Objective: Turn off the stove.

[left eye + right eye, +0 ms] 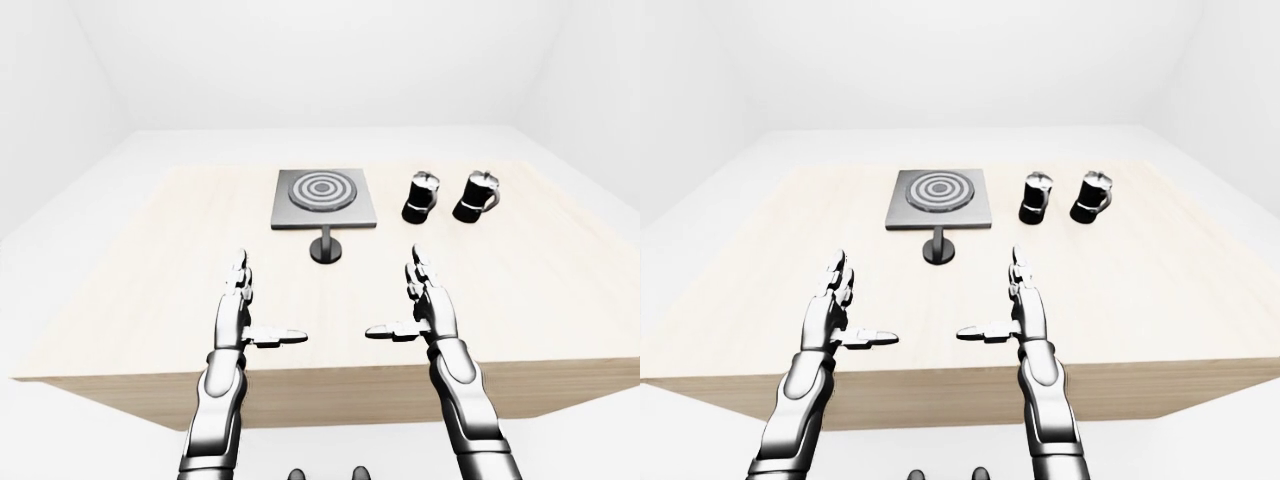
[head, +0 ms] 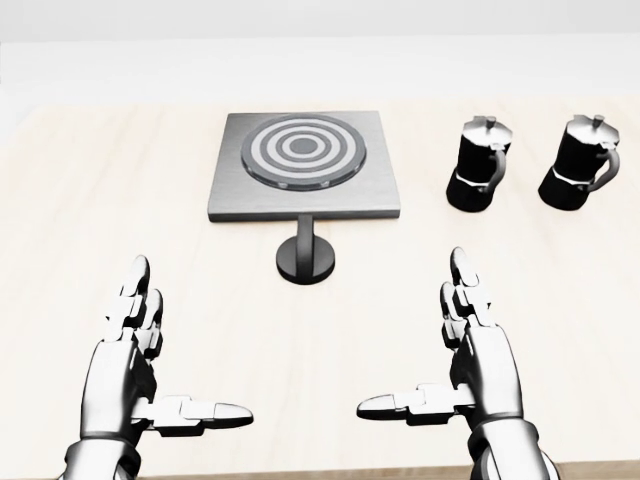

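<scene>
- No text, label, brand, number or sign can be read in any of the three views.
- The stove (image 2: 303,165) bears only plain concentric rings on its burner, no markings.
- The knob (image 2: 305,257) carries no dial marks that can be made out.
- The two moka pots (image 2: 478,165) (image 2: 580,163) show no lettering.
</scene>
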Controlling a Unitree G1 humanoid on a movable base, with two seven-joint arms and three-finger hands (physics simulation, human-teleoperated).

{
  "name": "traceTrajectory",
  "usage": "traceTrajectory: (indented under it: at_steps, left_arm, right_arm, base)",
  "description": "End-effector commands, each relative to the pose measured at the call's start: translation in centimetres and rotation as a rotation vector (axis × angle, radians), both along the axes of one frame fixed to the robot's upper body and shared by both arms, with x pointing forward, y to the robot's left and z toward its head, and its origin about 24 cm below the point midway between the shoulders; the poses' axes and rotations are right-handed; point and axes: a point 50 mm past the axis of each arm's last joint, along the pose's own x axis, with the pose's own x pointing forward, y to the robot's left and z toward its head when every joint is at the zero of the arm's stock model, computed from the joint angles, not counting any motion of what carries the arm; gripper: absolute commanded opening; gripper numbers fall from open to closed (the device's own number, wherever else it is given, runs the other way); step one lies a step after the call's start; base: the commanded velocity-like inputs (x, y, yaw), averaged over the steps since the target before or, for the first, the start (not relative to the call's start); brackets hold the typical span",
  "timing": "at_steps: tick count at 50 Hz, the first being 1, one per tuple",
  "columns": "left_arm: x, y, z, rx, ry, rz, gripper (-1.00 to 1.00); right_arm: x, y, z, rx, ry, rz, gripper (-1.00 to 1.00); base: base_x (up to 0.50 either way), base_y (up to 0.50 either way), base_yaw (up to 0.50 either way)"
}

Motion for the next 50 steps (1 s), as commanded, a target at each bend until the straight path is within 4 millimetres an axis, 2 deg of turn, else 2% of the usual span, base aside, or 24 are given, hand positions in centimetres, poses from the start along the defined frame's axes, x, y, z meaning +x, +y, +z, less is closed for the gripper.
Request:
traceTrajectory:
  at_steps: [1,10,22,50]
  left_arm:
    - [-0.05,-0.01,0.05,0.004,-0.006,-0.001,1.00]
    - [-0.05,-0.04,-0.02,0.006,-0.010,-0.001,1.00]
    - [-0.11,-0.07,0.04,0.009,-0.014,-0.001,1.00]
    - [-0.06,0.23,0.37,-0.017,-0.018,0.003,1.00]
  right_arm:
    - [0.04,-0.07,-0.11,0.000,0.000,-0.001,1.00]
    - [-0.02,-0.03,0.02,0.003,0.003,-0.003,1.00]
    - [0.04,-0.07,-0.16,0.010,0.005,0.002,1.00]
    - [0.12,-0.03,-0.16,0.008,-0.004,0.012,1.00]
  base:
    - [0.09,0.42,0.00]
    - [0.09,0.38,0.00]
    - [0.15,0.02,0.00]
    - [0.47,-0.02,0.00]
